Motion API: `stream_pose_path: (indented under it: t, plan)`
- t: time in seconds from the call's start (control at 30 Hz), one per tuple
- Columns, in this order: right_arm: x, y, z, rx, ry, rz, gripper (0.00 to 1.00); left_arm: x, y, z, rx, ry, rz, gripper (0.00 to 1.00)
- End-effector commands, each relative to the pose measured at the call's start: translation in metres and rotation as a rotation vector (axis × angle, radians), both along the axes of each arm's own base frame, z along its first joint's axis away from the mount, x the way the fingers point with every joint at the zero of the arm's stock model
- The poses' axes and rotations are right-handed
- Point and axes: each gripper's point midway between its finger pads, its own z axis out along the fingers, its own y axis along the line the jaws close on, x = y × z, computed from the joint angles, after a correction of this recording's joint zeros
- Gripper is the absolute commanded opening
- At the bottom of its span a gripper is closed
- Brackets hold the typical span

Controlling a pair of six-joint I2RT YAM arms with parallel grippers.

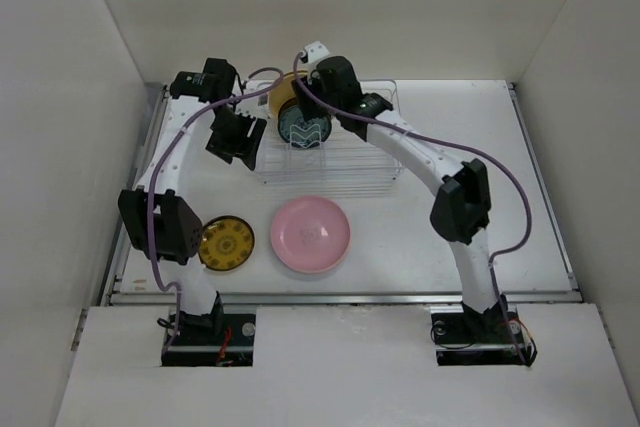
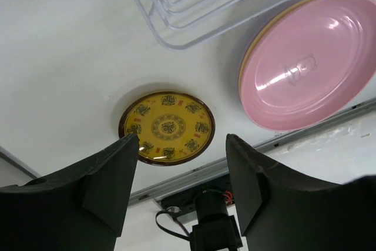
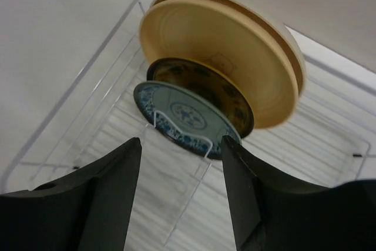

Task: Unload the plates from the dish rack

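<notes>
The dish rack point(image 1: 330, 162) stands in the upper middle of the top view, on the white table point(image 1: 520, 177). Four plates stand on edge in its upper left part. In the right wrist view, a cream plate point(image 3: 247, 5) is at the back, with a tan-yellow plate point(image 3: 223, 57) close in front of it. Next comes a dark patterned plate point(image 3: 232, 107), and in front a blue patterned plate point(image 3: 182, 113) that leans on a wire divider.

The right gripper point(image 3: 181, 142) hangs above these plates. Its jaws are wide apart and hold nothing; the blue plate shows between the two fingers, but they do not touch it.

Two places on the table already have plates, in the lower part of the top view. A pink plate point(image 1: 312, 234) lies flat below the rack, and in the left wrist view a tan rim shows under it. A yellow patterned plate point(image 2: 167, 127) lies flat to its left, apart from it.

The left gripper point(image 2: 182, 139) is at the left side of the rack in the top view, raised above the table. Its jaws are also wide apart and empty.
</notes>
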Motion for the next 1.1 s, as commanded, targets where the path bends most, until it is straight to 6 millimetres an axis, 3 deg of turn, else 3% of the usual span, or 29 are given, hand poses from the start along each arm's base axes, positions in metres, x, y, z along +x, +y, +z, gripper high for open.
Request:
stream_pose_path:
  t: [0.0,0.07,0.17,0.2,0.27,0.3,0.33,0.47,0.57,0.6,0.63,0.7,0.8,0.87,1.03,1.07]
  plan:
    - [0.032,0.027,0.003,-0.025,-0.109,0.096,0.62,0.011,-0.006,-0.009,-0.001,0.018,0.061,0.58]
    - [0.047,0.030,0.005,-0.016,-0.140,0.087,0.61,0.026,-0.008,-0.018,-0.002,0.002,0.088,0.58]
    - [0.064,0.031,-0.019,-0.022,-0.138,0.066,0.61,0.055,-0.007,-0.024,-0.006,-0.051,0.136,0.58]
    - [0.072,0.027,-0.020,-0.014,-0.150,0.055,0.61,0.062,-0.009,-0.038,0.001,-0.020,0.136,0.58]
    - [0.075,0.029,-0.039,-0.030,-0.127,0.056,0.61,0.078,-0.007,-0.042,0.003,-0.022,0.179,0.58]
    - [0.078,0.026,-0.037,-0.023,-0.132,0.055,0.59,0.085,-0.001,-0.047,0.012,-0.015,0.209,0.58]
    - [0.078,0.029,-0.046,-0.025,-0.119,0.072,0.59,0.090,0.002,-0.062,0.017,0.021,0.233,0.58]
    - [0.074,0.032,-0.064,-0.039,-0.082,0.096,0.58,0.099,0.014,-0.084,-0.010,0.082,0.290,0.55]
    - [0.067,0.034,-0.070,-0.041,-0.054,0.130,0.53,0.101,0.014,-0.090,-0.070,0.112,0.302,0.47]
    - [0.064,0.035,-0.067,-0.037,-0.054,0.140,0.50,0.103,0.011,-0.093,-0.087,0.121,0.298,0.40]
    - [0.064,0.035,-0.069,-0.037,-0.054,0.140,0.35,0.103,0.008,-0.091,-0.128,0.129,0.298,0.35]
    - [0.063,0.034,-0.074,-0.042,-0.045,0.140,0.17,0.105,0.001,-0.094,-0.164,0.145,0.290,0.25]
    - [0.070,0.024,-0.077,-0.088,-0.069,0.096,0.05,0.104,-0.011,-0.085,-0.238,0.161,0.291,0.07]
    - [0.075,0.016,-0.073,-0.133,-0.107,0.069,0.00,0.098,-0.015,-0.085,-0.260,0.185,0.306,0.00]
    - [0.080,0.002,-0.033,-0.152,-0.204,0.016,0.00,0.092,-0.021,-0.079,-0.295,0.201,0.342,0.00]
    - [0.077,0.003,-0.015,-0.129,-0.230,0.024,0.00,0.094,-0.022,-0.081,-0.299,0.203,0.359,0.00]
